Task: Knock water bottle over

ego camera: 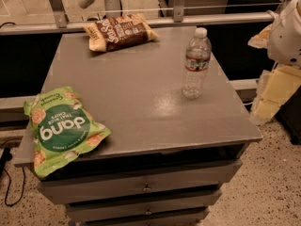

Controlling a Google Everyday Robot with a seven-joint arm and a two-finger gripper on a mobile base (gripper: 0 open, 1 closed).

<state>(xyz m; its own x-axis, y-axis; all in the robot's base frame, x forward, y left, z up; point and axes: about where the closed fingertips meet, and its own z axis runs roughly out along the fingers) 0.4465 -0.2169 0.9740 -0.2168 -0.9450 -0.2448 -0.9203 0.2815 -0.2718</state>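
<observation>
Right of upright water bottle (196,62), hand (275,92) hangs.

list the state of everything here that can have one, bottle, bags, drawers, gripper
water bottle: upright on the table, cap on, not yet knocked over
green chip bag: lying flat, hanging over the front left corner
brown chip bag: lying flat near the far edge
drawers: shut
gripper: off the table's right edge, apart from the bottle
</observation>
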